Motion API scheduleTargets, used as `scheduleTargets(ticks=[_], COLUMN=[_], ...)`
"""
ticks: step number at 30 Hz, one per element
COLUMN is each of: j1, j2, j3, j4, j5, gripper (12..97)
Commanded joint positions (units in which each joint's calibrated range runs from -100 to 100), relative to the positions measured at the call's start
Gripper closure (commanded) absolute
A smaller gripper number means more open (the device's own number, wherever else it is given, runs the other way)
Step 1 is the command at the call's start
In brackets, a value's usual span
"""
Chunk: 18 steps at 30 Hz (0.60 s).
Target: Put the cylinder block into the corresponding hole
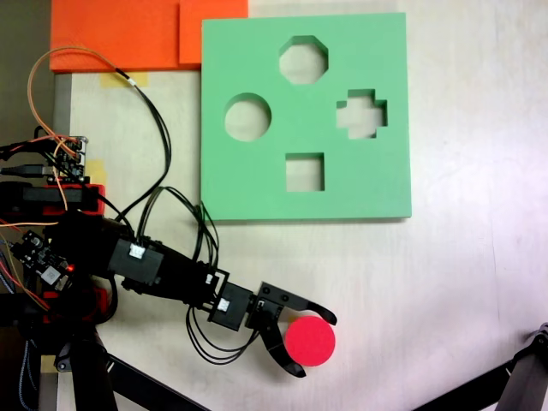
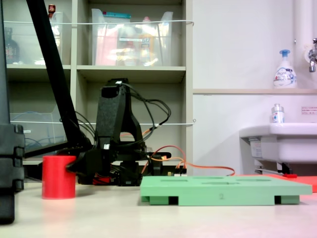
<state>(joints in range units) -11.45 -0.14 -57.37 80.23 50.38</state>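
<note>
Red foam cylinder block (image 1: 309,341) upright on surface (image 1: 462,282), clamped between fingers (image 1: 305,345). Circular hole (image 1: 247,117) in green board (image 1: 257,197) well apart. Risks: soft foam squashing or slipping; tilted release catching hole rim; octagonal cutout (image 1: 303,60) nearby, wrong-hole mix-up.

Gripper (image 2: 74,166) tips hidden behind the cylinder block (image 2: 58,176) in a fixed view, orange foam sheets (image 1: 128,34) above the green foam board (image 1: 257,184) cut off by the top edge, the board's 4 cutouts foreshortened to thin slits, bottle label (image 2: 285,75) too small to read
</note>
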Motion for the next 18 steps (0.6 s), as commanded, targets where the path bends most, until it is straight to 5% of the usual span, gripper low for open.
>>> scheduleTargets(ticks=[1,10,18], j1=[0.15,2.30,11.33], j2=[-0.84,-24.72,-56.71], j3=[0.15,-3.34,-2.15], j4=[4.85,-6.42,-24.42], j5=[0.34,0.39,0.15], gripper=[70.5,70.5,70.5])
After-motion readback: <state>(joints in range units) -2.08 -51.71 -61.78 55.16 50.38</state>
